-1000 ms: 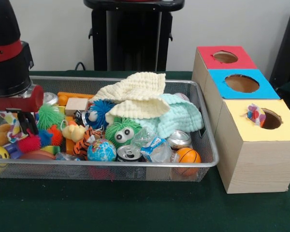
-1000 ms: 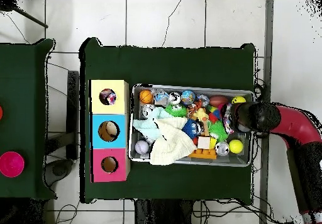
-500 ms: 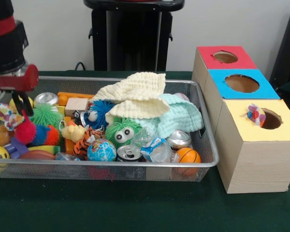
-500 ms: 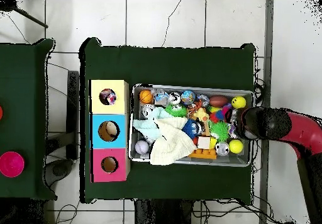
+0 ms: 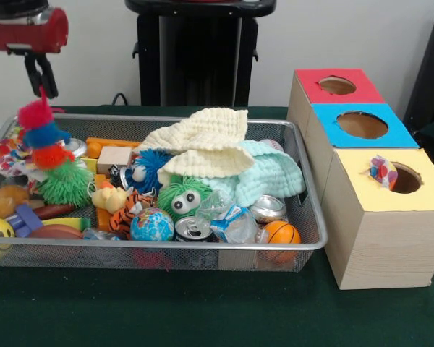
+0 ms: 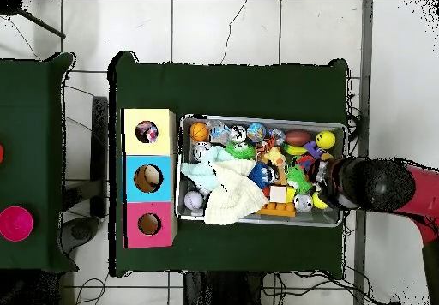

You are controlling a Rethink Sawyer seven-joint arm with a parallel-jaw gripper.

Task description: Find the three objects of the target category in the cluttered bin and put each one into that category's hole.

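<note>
The gripper (image 5: 42, 81) hangs high over the bin's end, fingers closed on the top of a fuzzy multicoloured caterpillar toy (image 5: 43, 137); its tail touches the spiky green ball (image 5: 65, 184); lift until it swings free of the wire bin (image 5: 304, 210), then carry level to the yellow box (image 5: 390, 217), where 1 toy already sits.

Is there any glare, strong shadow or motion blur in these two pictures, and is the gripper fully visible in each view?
Front view: soft, even light, no hard shadows, slight shine on the can tops; the gripper is cut by the top edge, and the fuzzy toy hanging from it looks a little soft. Overhead view: flat light, no glare; the arm hides the gripper.
</note>
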